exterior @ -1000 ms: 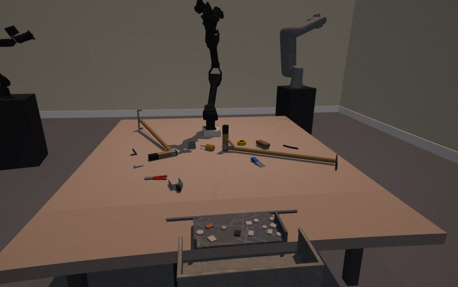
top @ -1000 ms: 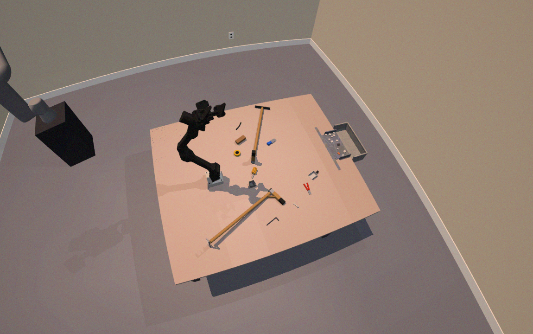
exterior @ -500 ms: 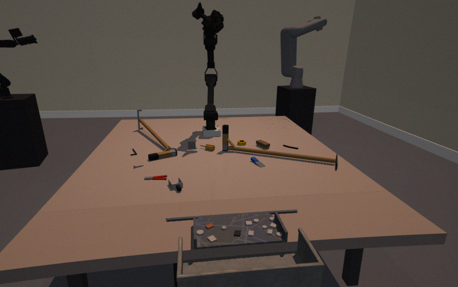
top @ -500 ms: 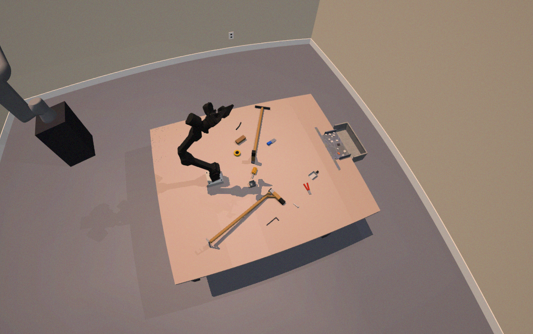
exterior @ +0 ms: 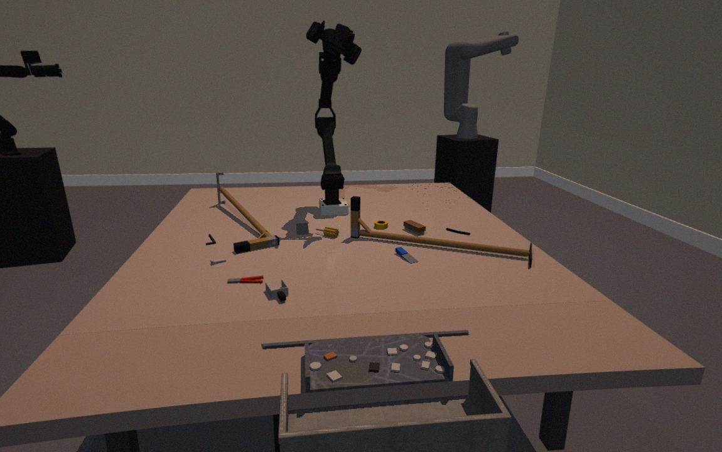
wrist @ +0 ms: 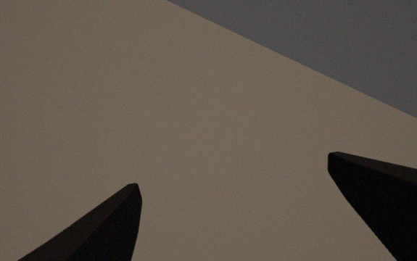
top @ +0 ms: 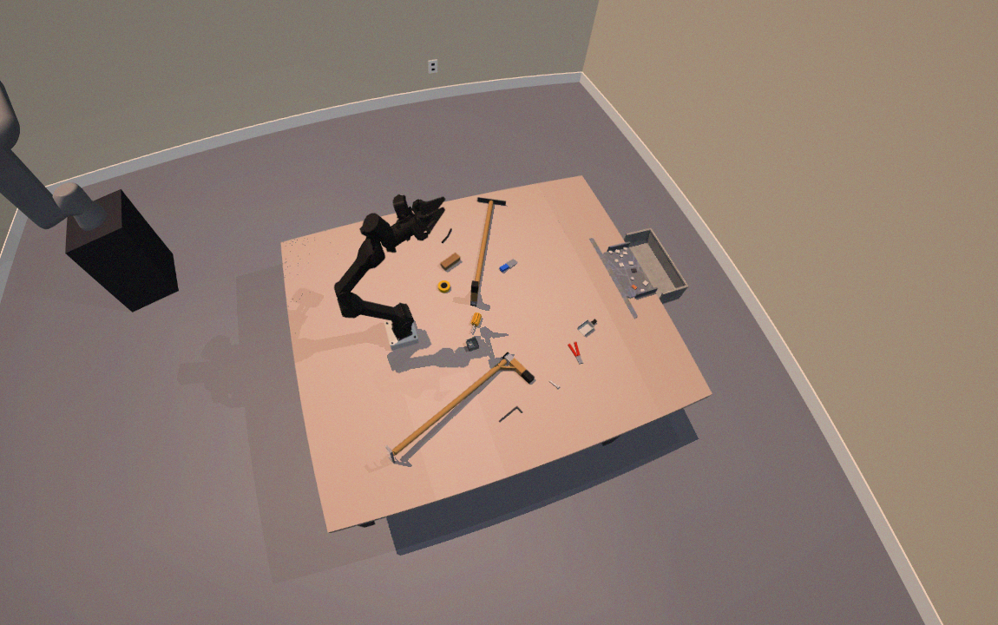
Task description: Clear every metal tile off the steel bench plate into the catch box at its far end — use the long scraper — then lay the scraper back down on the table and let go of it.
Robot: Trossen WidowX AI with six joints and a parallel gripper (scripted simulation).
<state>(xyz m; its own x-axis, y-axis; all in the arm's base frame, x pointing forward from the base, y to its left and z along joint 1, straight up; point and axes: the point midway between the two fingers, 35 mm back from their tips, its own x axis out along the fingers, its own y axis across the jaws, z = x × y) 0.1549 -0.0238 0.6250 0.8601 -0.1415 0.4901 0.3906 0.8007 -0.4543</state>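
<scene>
"Currently, where do the gripper's (top: 443, 208) (wrist: 233, 168) jaws stand?"

"Spread wide, grasping 0 items; the gripper is raised above the table (top: 534, 326) (exterior: 329, 297)."

"And the tools and tiles?"

"Noted: 2 long-handled tools, 1 with a dark crosspiece (top: 484, 240) (exterior: 447, 242), 1 with a pale metal end (top: 448, 409) (exterior: 243, 209), both on the table; which is the scraper, I cannot tell; tiles (exterior: 334, 376) lie on the plate (top: 623, 268) (exterior: 352, 377), beside the catch box (top: 673, 292) (exterior: 397, 424)."

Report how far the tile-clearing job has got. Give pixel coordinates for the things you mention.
Done: nothing visible yet; the tiles (top: 645, 282) (exterior: 334, 376) lie scattered on the bench plate (top: 625, 281) (exterior: 352, 378), and none shows in the visible part of the catch box (top: 674, 290) (exterior: 394, 425).

In hand: nothing; the gripper (top: 443, 207) (wrist: 234, 176) is open, raised above the table.

Left: picking up the long scraper, pushing every tile into the box, laying the scraper down and releasing it.
</scene>
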